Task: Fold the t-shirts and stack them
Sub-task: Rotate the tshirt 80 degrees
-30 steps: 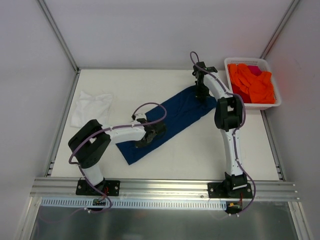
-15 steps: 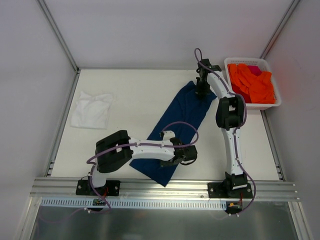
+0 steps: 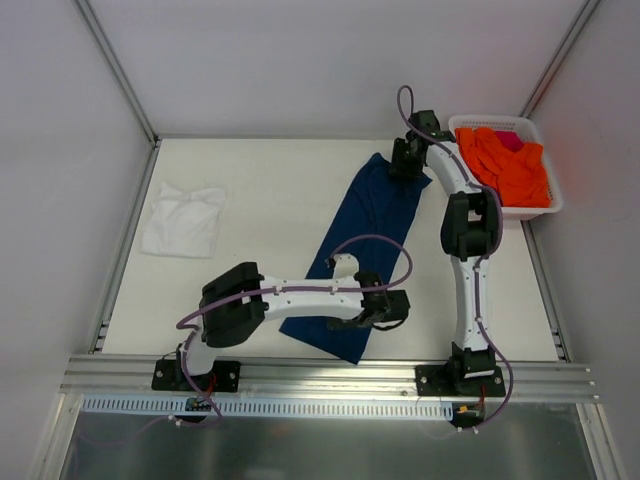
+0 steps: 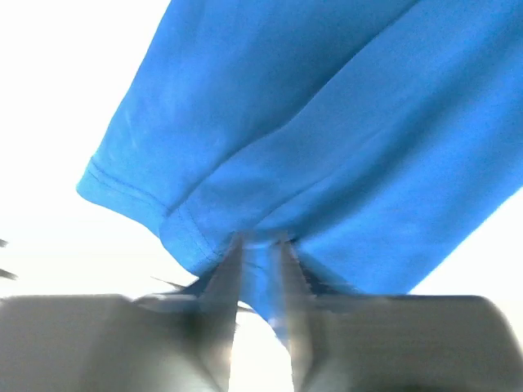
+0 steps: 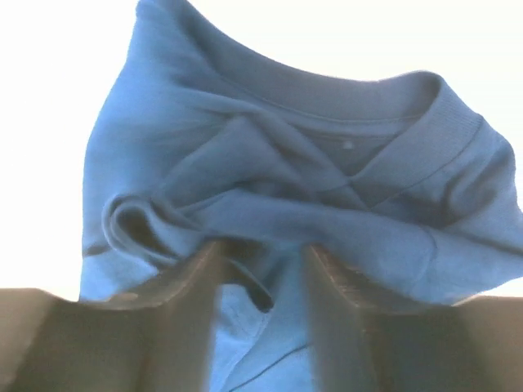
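My left hand (image 4: 255, 249) and right hand (image 5: 260, 255) each clamp an end of the blue shirt (image 3: 372, 215); the left's thin pinch could slip.

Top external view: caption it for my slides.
Left gripper and right gripper release the navy t-shirt at its ends; white t-shirt lies far left.

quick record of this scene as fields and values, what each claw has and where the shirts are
navy t-shirt: stretched in a long band on the table, from near centre to far right
left claw: empty, opening over its hem at the near end
right claw: empty, opening over bunched cloth by the collar at the far end
white t-shirt: lying apart at the table's left, no claw on it
basket: far right, holding orange cloth
stack: none yet
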Available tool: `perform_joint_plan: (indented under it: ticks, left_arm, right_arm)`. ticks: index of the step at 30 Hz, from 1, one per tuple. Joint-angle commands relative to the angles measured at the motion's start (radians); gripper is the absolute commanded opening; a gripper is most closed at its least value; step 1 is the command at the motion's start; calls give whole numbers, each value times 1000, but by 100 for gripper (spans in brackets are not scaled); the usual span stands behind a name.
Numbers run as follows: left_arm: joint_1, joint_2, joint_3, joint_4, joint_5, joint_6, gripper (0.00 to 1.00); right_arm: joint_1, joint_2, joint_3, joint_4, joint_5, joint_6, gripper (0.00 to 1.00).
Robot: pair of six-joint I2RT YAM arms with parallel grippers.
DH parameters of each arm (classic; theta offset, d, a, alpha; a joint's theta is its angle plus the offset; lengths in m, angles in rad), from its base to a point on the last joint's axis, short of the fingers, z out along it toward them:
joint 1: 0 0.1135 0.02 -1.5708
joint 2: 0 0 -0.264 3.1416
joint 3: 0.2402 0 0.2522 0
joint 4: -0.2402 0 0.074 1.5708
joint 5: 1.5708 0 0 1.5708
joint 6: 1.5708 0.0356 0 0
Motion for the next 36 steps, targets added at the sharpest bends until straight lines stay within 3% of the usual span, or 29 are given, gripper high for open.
perform_joint_plan:
  ticks: [1,2,3,4,5,6,10,12,13,14,15,16,17,18,19,20,21,26,30,36]
  left_arm:
    - [-5,-94,219,-368,-249,-41,32]
    - [-5,-136,246,-369,-288,-4,45]
    - [-4,-162,266,-369,-326,18,57]
    - [-2,-191,299,-366,-395,50,86]
    - [2,-240,321,-368,-423,75,95]
    - [7,-262,347,-368,-446,128,98]
    - [7,-360,435,-350,-620,286,99]
    - [11,-424,362,-327,-681,361,99]
    - [34,-478,319,-261,-701,397,99]
    - [57,-510,273,-191,-677,462,99]
    - [88,-545,151,-91,-629,657,99]
    - [117,-590,67,28,-565,754,99]
    - [170,-698,-23,298,-412,852,99]
    - [200,-758,-224,442,-314,1008,99]
    - [231,-879,-322,565,-211,1049,99]
    - [279,-930,-396,712,-84,1063,99]
    - [292,-966,-501,744,-54,1069,99]
    - [309,-974,-646,758,12,1028,99]
    - [312,-880,-720,860,89,997,99]
    - [373,-868,-935,1117,267,966,99]
  right_arm:
    - [-3,-253,-25,191,-79,-29,54]
    - [-2,-295,-34,206,-85,-36,67]
    - [-3,-376,-30,217,-93,-40,74]
    - [-3,-418,-24,223,-98,-43,80]
    - [-3,-454,-16,220,-110,-50,90]
    - [-5,-531,8,207,-116,-53,92]
    - [-3,-747,-20,49,-127,-46,96]
    - [-2,-858,-197,13,-156,-3,95]
    - [4,-987,-287,21,-162,34,93]
    - [26,-1059,-385,32,-159,57,93]
    - [43,-1132,-600,80,-155,86,92]
    - [69,-1277,-711,110,-139,98,92]
    - [128,-1348,-814,134,-72,112,92]
    - [161,-1413,-908,156,-31,129,92]
    - [196,-1531,-1070,159,3,170,92]
    - [255,-1586,-1143,159,67,195,91]
    - [286,-1639,-1207,139,98,224,91]
    - [489,-1938,-1585,95,263,436,72]
    - [627,-1996,-1737,85,347,568,70]
    - [993,-1932,-1854,160,565,805,76]
